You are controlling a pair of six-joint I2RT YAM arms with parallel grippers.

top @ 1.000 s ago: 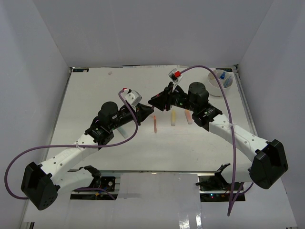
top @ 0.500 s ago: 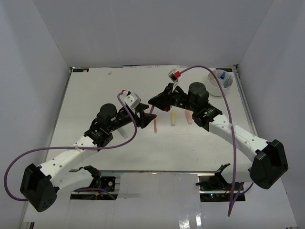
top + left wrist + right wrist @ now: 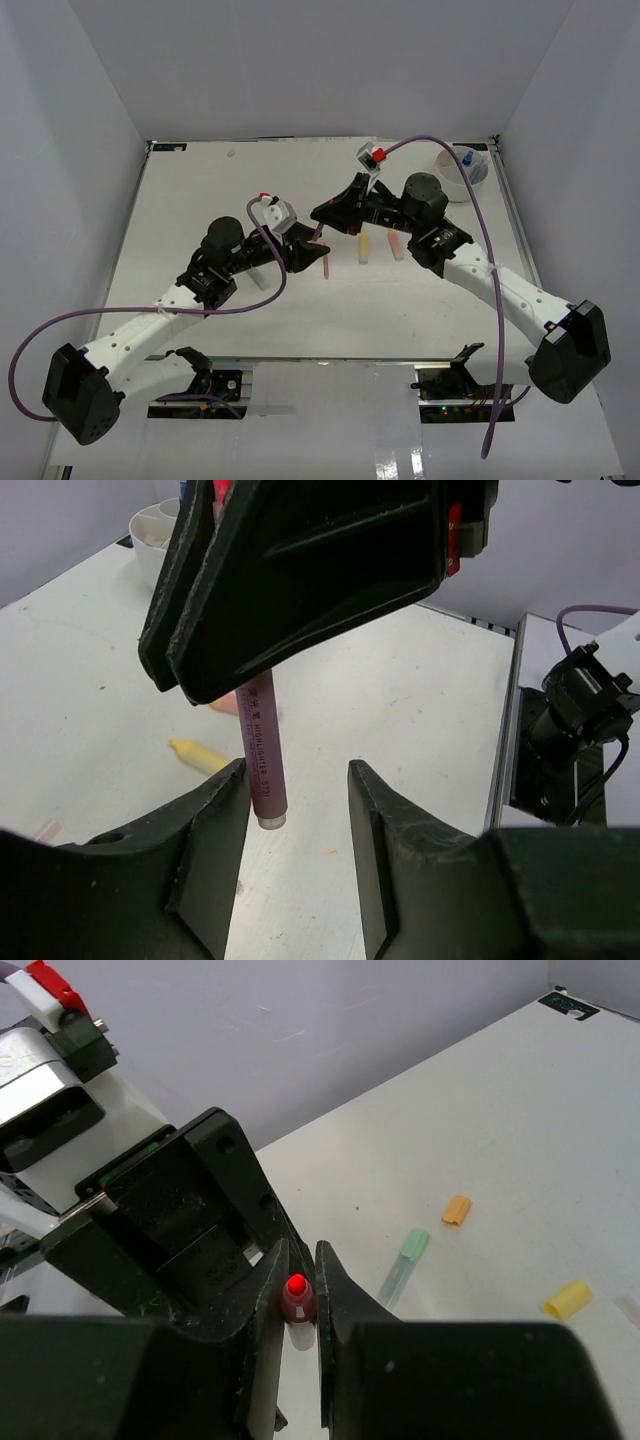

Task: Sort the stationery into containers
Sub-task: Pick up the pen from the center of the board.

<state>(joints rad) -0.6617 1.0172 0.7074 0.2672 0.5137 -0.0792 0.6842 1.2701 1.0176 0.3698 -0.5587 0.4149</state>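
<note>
Right gripper jaws pinch pink highlighter; left gripper jaws spread around it.

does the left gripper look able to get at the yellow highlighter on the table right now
Probably not directly: the left gripper stands open around the pink highlighter held by the right gripper. The yellow highlighter lies beyond, under the right arm.

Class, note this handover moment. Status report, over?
Right hand shut on pink highlighter. Left hand open around its lower end. White tub far right, path unobstructed.
</note>
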